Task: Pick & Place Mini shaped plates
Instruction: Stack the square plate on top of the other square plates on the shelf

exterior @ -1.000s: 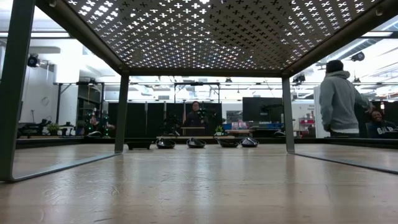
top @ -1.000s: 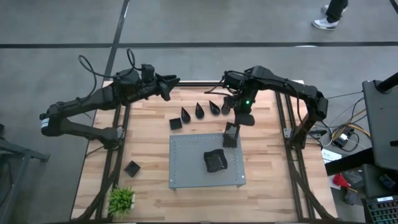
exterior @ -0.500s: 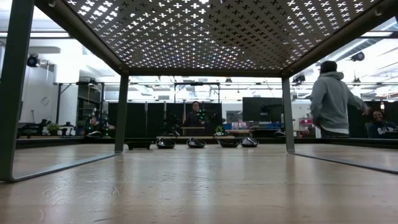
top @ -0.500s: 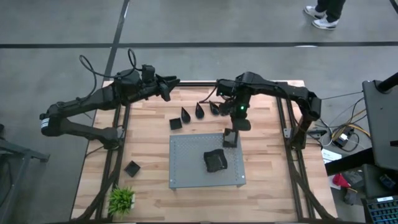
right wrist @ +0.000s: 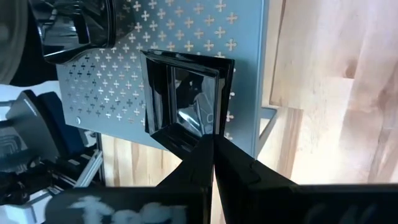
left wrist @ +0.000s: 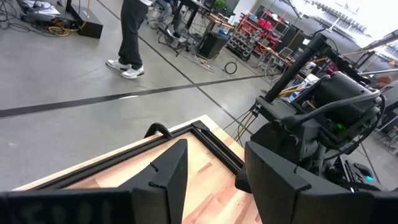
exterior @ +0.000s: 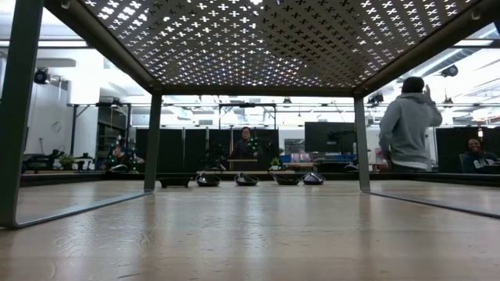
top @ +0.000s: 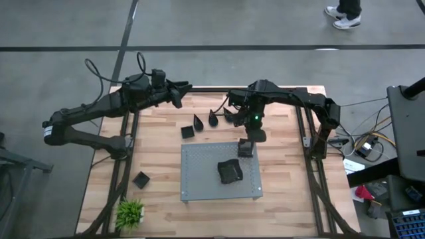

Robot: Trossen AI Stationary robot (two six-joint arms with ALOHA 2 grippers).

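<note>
Small black plates lie scattered. Teardrop plates (top: 213, 118) form a far row beside a square plate (top: 188, 131), and another square plate (top: 141, 179) sits near the left edge. On the grey perforated board (top: 199, 179) rests a dark pile of plates (top: 230, 171). One square plate (top: 246, 149) (right wrist: 186, 93) is at the board's far right corner. My right gripper (top: 255, 137) (right wrist: 212, 146) is shut, gripping this plate by its rim. My left gripper (top: 184, 87) (left wrist: 211, 180) is open above the table's far left edge. My right gripper points its shut fingertips (right wrist: 205, 152) down at the rim (right wrist: 186, 140) of the square plate at the board's corner. They hold it. The plate is held tilted, not yet flat on its base.
A small green plant (top: 130, 212) stands at the near left corner. The board stands on legs (exterior: 153, 140) above the table, and the far row of plates (exterior: 246, 179) shows beneath it. People stand in the room beyond. Bare wood lies left and right of the board.
The right arm's elbow and wrist have swung toward the table's left. Its gripper has stayed by the board's far right corner. The left arm has kept still.
</note>
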